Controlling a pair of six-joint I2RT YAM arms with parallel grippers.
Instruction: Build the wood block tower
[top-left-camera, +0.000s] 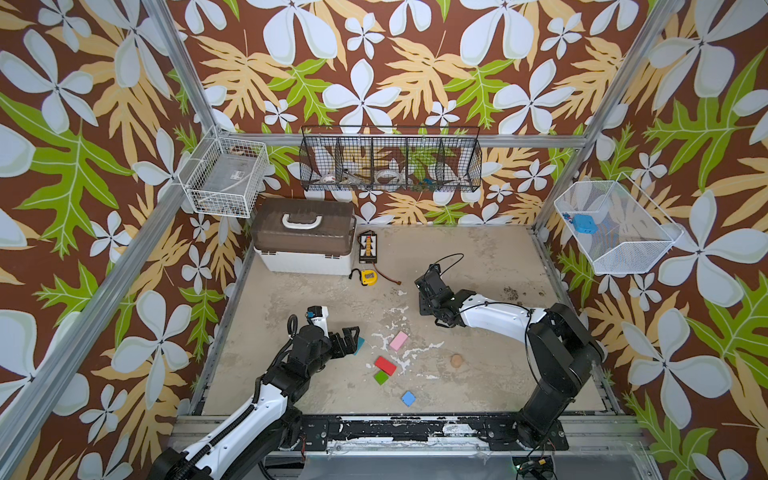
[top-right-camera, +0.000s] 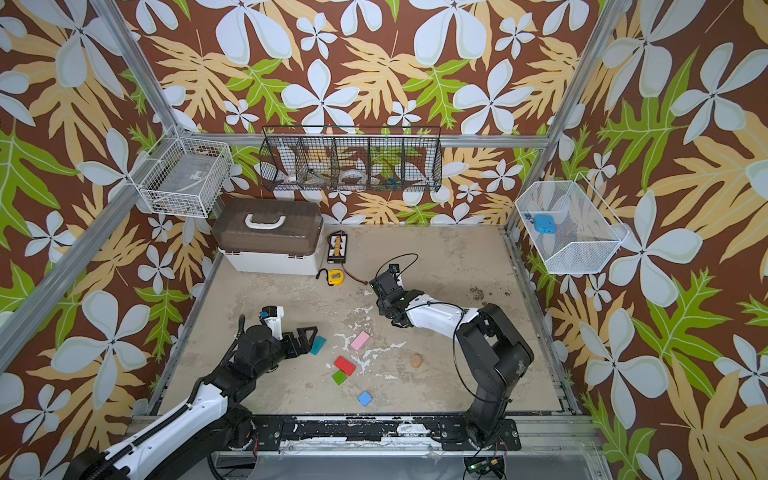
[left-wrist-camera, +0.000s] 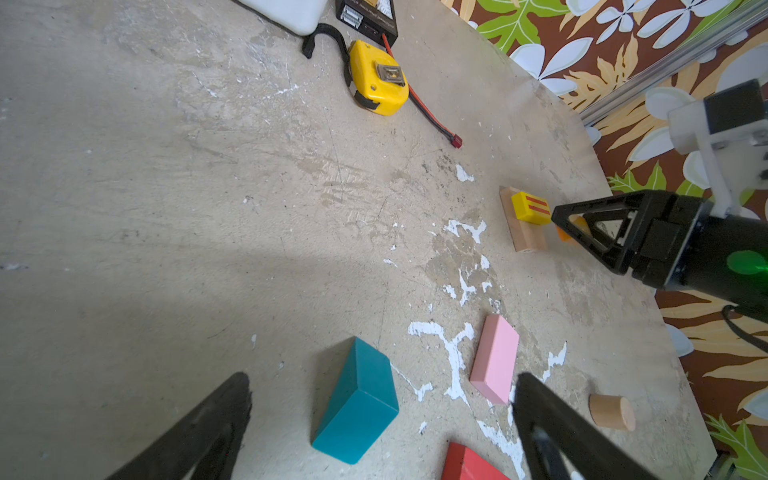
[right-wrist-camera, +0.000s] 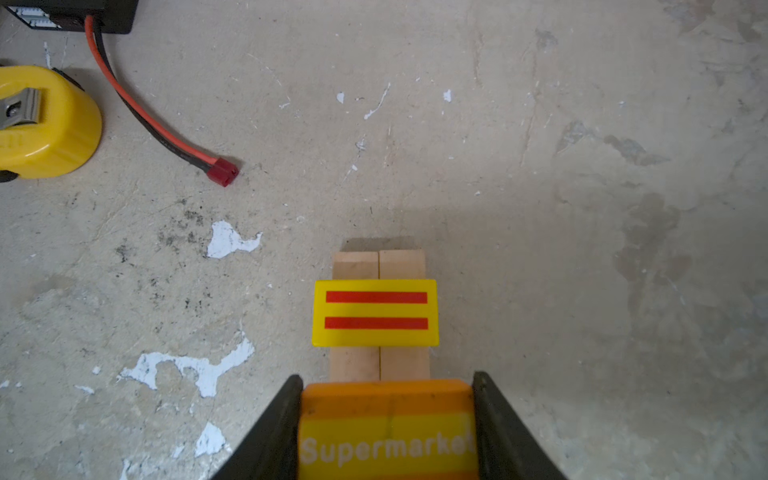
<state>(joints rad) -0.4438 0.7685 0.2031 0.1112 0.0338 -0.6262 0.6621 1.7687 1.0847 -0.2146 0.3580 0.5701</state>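
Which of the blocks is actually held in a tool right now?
The orange block printed "Supermarket", clamped in the right tool. The yellow striped block rests on the wood planks; the teal block and pink block lie loose.

Two planks (right-wrist-camera: 379, 266) lie side by side on the desk (right-wrist-camera: 540, 124), a block (right-wrist-camera: 375, 312) across them. The tape measure (top-left-camera: 368, 277) lies at the box's (top-left-camera: 304, 237) front right corner.

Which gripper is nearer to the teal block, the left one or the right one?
Left. The left gripper is open, right next to the teal block. The right gripper is well away toward the back, shut on the orange block.
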